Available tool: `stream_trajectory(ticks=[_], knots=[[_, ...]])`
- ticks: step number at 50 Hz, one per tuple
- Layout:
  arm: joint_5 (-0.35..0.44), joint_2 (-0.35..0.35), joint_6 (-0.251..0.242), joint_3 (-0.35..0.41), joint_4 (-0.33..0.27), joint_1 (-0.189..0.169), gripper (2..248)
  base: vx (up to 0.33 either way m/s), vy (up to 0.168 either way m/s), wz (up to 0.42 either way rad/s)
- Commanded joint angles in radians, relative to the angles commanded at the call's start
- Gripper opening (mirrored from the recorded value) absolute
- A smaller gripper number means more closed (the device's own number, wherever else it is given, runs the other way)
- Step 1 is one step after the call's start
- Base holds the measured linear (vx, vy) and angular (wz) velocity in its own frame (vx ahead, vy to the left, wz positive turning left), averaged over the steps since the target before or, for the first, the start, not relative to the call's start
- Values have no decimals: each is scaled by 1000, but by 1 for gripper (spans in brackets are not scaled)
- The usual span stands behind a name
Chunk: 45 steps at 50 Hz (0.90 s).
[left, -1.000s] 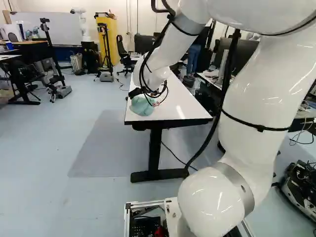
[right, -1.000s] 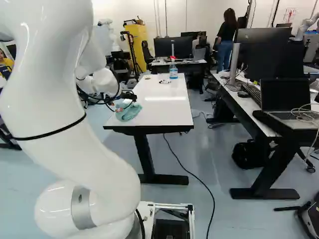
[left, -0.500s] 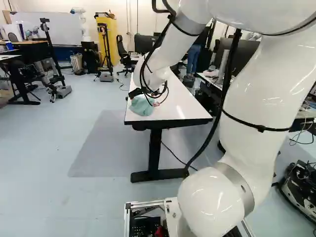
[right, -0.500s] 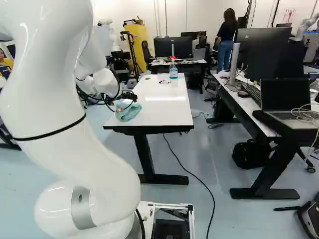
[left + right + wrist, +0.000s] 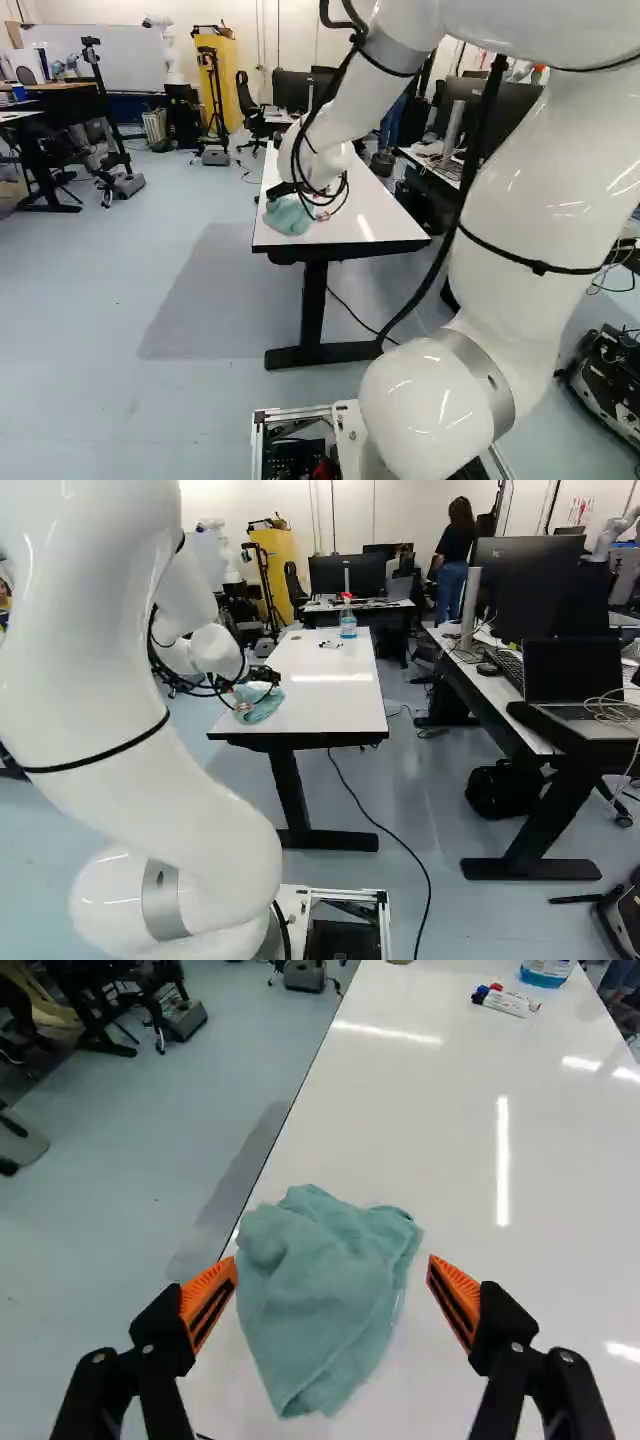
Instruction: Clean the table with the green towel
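The hand (image 5: 264,676) is open, fingers spread to either side of the towel (image 5: 330,1290), which lies crumpled at the worktop's (image 5: 320,712) near left. Towards the far end I see pens (image 5: 508,1001) with print too small to read and, just right of them, a red-topped bottle (image 5: 348,626) of blue liquid.

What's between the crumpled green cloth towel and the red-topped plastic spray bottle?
White-bodied marker pens, near the bottle. From them back to the towel, just bare white tabletop. Wrist view.
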Motion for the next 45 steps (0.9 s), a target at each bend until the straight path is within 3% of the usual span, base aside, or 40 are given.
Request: stream_trajectory(ticks=[22, 45], knots=[[131, 74, 0, 128, -3, -52, 247, 0, 0, 0], [324, 183, 0, 316, -8, -128, 247, 0, 0, 0]])
